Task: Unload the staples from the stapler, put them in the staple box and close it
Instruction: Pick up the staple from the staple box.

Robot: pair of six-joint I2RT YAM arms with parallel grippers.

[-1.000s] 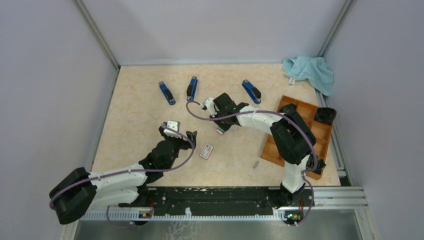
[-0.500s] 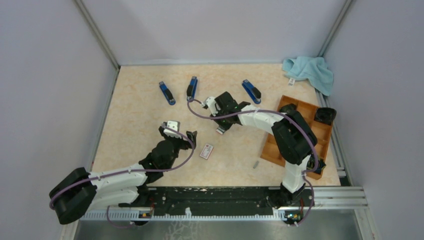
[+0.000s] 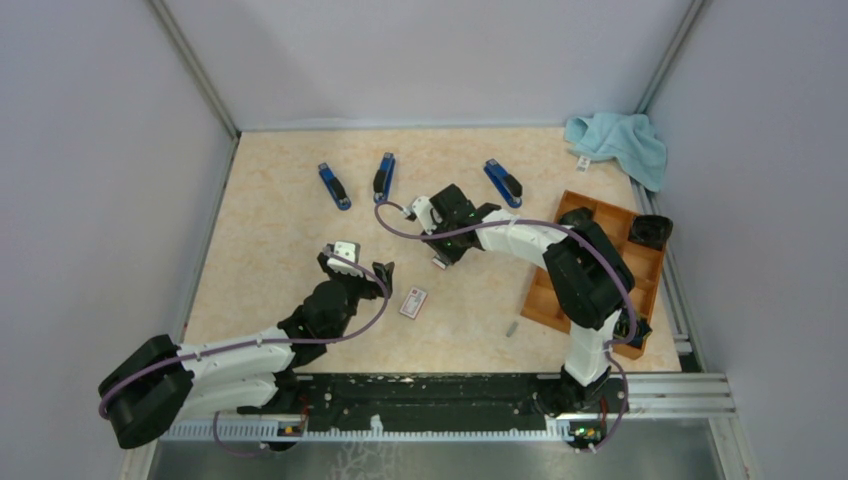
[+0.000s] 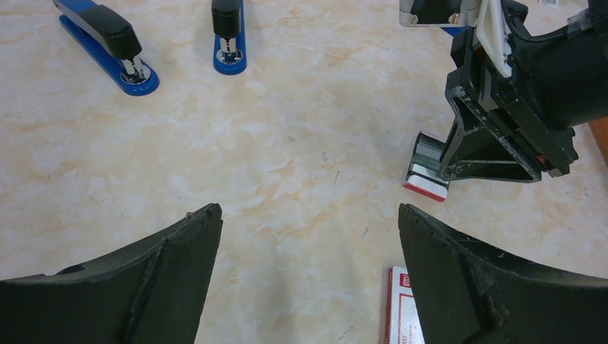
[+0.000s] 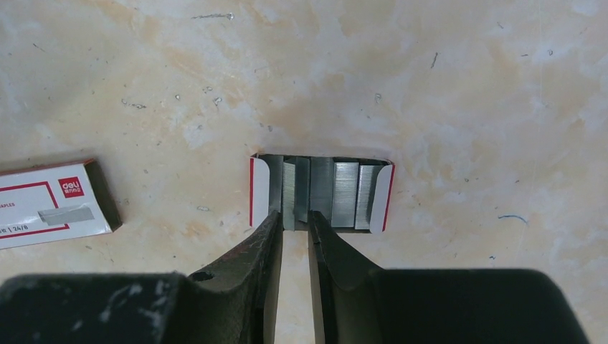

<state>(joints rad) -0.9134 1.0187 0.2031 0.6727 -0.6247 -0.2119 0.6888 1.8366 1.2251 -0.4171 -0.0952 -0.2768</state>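
Right tool (image 5: 294, 218) is down at the small open card tray (image 5: 259, 190), the one with red ends, mid-surface. Staples (image 5: 345, 193) lie in that tray as several grey strips side by side. Jaws are narrow: the tips sit at the tray's near edge, one on each side of the end of a strip at the tray's left. You can't tell from the wrist view whether they're clamping it or just straddling it. The left wrist view shows the same tool (image 4: 459, 168) tilted over the tray (image 4: 428, 188), with the tray flat on the surface (image 4: 287, 158).

Left tool (image 4: 308, 211) is spread wide, with nothing between the fingers (image 4: 179, 272). It hangs above bare surface, well apart from the tray. In the top view it's left of centre (image 3: 357, 268).

One loose grey strip (image 3: 511, 328) lies on the surface near the wooden organiser (image 3: 615, 222), just off its near-left corner.

The closed white staple box with red print (image 5: 50, 204) lies flat, near the tray and not touching it; in the left wrist view it's just beside that tool's right finger.

Three blue staplers (image 3: 334, 186) (image 3: 384, 176) (image 3: 503, 183) sit in a row toward the far side, all lying on the surface, neither tool touching any. Two of them show in the left wrist view (image 4: 107, 43) (image 4: 228, 32).

A light blue cloth (image 3: 620, 140) is bunched in the far-right corner.
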